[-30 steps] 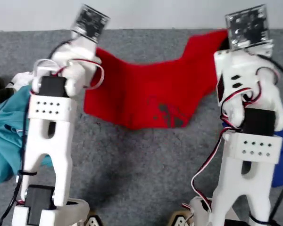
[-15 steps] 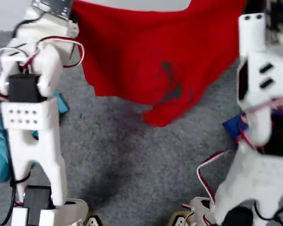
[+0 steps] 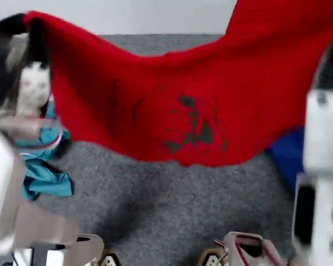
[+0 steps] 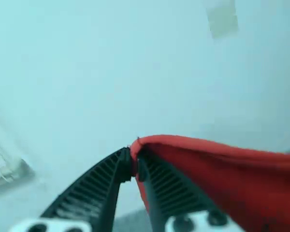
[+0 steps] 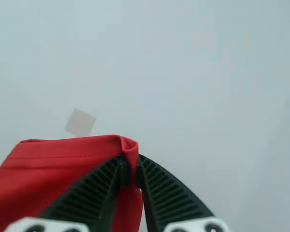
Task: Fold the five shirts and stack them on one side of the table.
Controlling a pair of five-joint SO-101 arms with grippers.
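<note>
At the near edge of the high view, the grey table (image 3: pixel 172 216) has a matted, carpet-like nap. The 2 white plastic arms rise at either side of it. The left arm (image 3: pixel 11 188) is a smeared pale shape with no clear outline. The right arm (image 3: pixel 324 160) is boxy, has a dark slot, and is cut off by the frame edge.

Just beside the left arm a teal shirt (image 3: pixel 41 172) lies crumpled in soft, loose folds on the table, partly behind the arm. Near the right arm a blue shirt (image 3: pixel 288 155) shows as 1 flat patch. The rest of it is hidden by the arm and by the cloth hanging above.

That cloth is the red shirt (image 3: pixel 127 72), a soft, matte knit held up in the air over the middle of the table. It stretches wide from one arm to the other and sags in a shallow curve along its lower hem. A dark printed graphic (image 3: pixel 194 124) marks its front, too blurred to read as a shape. The shirt's upper right corner runs out of frame.

In the left wrist view the left gripper (image 4: pixel 133 162) has its ribbed black fingers pinched tight on a rolled red edge. In the right wrist view the right gripper (image 5: pixel 129 166) is clamped the same way on a folded red corner, with no gap between its fingers.

Farthest off, behind both grippers, is a pale, featureless surface with 1 small square patch (image 5: pixel 80 122) on it.
</note>
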